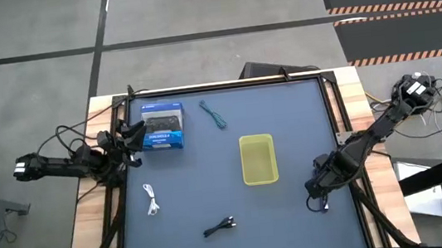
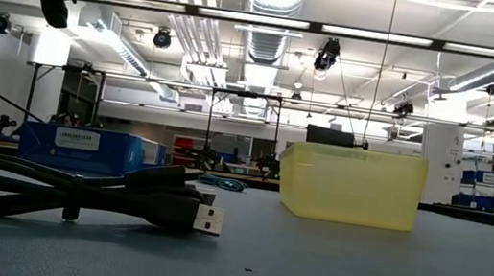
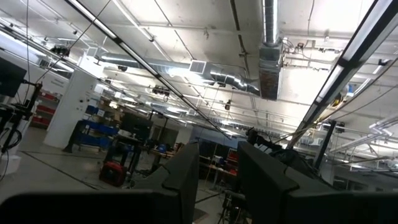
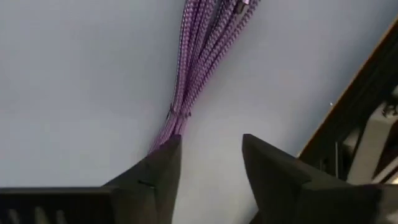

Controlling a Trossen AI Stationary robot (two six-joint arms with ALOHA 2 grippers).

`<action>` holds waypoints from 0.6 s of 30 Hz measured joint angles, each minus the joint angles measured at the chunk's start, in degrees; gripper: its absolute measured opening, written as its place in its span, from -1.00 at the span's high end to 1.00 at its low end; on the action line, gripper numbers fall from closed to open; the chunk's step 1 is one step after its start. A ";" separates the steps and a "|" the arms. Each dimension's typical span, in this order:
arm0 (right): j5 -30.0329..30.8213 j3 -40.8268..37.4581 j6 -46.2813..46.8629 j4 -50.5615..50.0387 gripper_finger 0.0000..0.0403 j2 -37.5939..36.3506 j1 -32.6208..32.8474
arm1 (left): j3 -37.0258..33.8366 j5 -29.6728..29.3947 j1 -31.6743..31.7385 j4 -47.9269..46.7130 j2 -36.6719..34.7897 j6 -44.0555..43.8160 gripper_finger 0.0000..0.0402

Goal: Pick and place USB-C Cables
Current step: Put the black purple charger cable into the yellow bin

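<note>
desk (image 1: 298,215): dark blue top, fills the middle of the high view.
blue box (image 1: 162,126): upper left of the desk, just beside the left claw.
yellow bin (image 1: 258,158): centre, slightly right.
left claw (image 1: 133,139): left edge of the desk, pointed up at the ceiling in its wrist view; fingers (image 3: 186,180) narrowly apart, holding nothing.
right claw (image 4: 208,162): lower right of the desk, low over the purple cable (image 4: 199,56); fingers apart, neither touching the bundle, not gripping.
black cable (image 1: 218,225): lower centre.
white cable (image 1: 152,200): lower left.
teal cable (image 1: 214,115): upper centre, right of the box.
</note>
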 joint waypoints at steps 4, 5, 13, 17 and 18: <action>0.89 0.00 -0.08 1.46 0.03 2.39 0.00 | -0.02 0.00 0.00 -0.02 0.00 0.00 0.53; 1.37 -0.02 -0.10 1.94 0.00 2.85 0.00 | -0.02 0.00 0.00 -0.02 0.00 0.02 0.53; 4.65 -0.04 -0.10 4.00 -0.06 6.72 -0.02 | -0.07 0.04 0.00 -0.04 0.00 0.04 0.53; 4.98 -0.04 -0.10 4.25 -0.06 8.98 -0.02 | -0.07 0.04 0.00 -0.04 0.00 0.02 0.53; 4.98 -0.04 -0.10 4.36 -0.06 9.48 -0.02 | -0.07 0.04 0.00 -0.04 0.00 0.03 0.53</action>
